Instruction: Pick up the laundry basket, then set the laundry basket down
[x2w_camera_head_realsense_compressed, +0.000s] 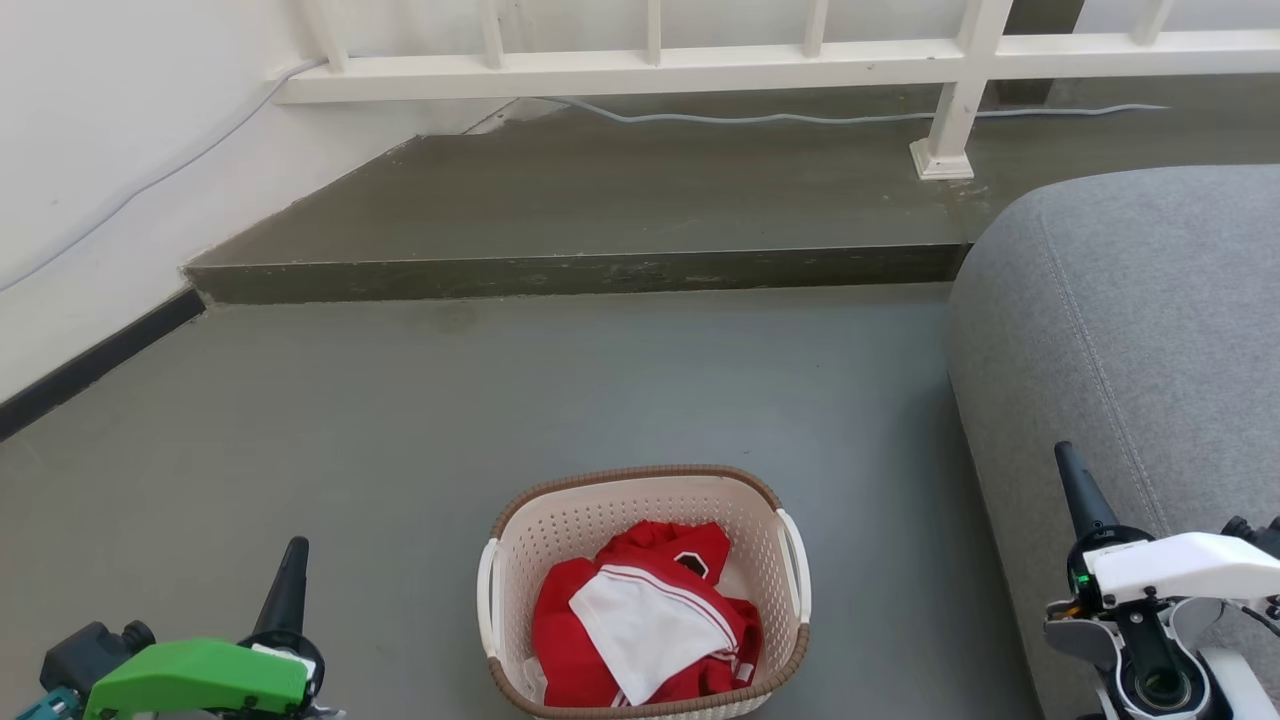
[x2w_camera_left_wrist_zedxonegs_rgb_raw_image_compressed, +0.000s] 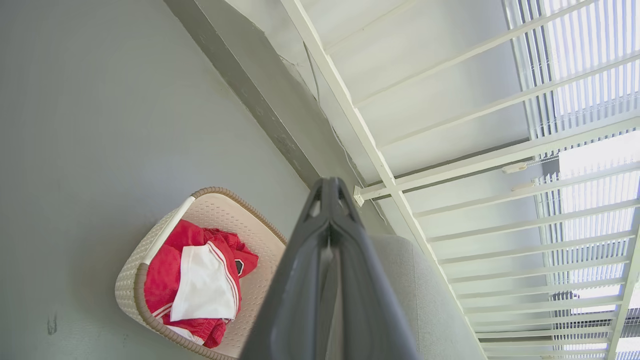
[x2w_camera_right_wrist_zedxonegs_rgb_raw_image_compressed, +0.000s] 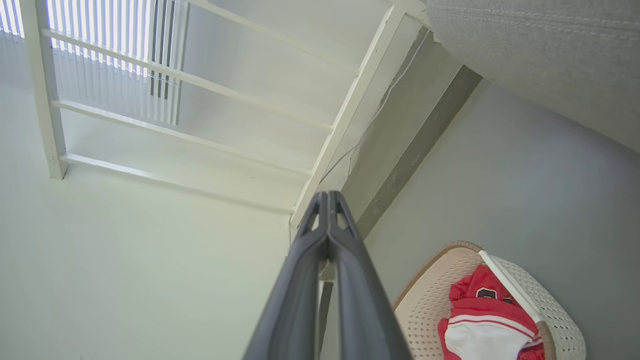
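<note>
Right now the cream perforated plastic laundry basket with the brown woven-look rim is sitting upright on the grey floor. It is lying between your 2 arms and apart from both, with a red and white garment bunched inside. That is fitting either a basket waiting to be lifted or one set back down.

If you are reaching for it, watch the 2 thin white side handles. A hold on 1 side alone is likely tipping it and spilling the garment, and a shut pincer is likely shoving the light basket along the floor. Your right arm is also working just beside the grey fabric sofa and risks brushing it.

Both arms are hanging low, fingers pointing forward. The left pincer and the right pincer are each pressed closed, holding nothing.
</note>
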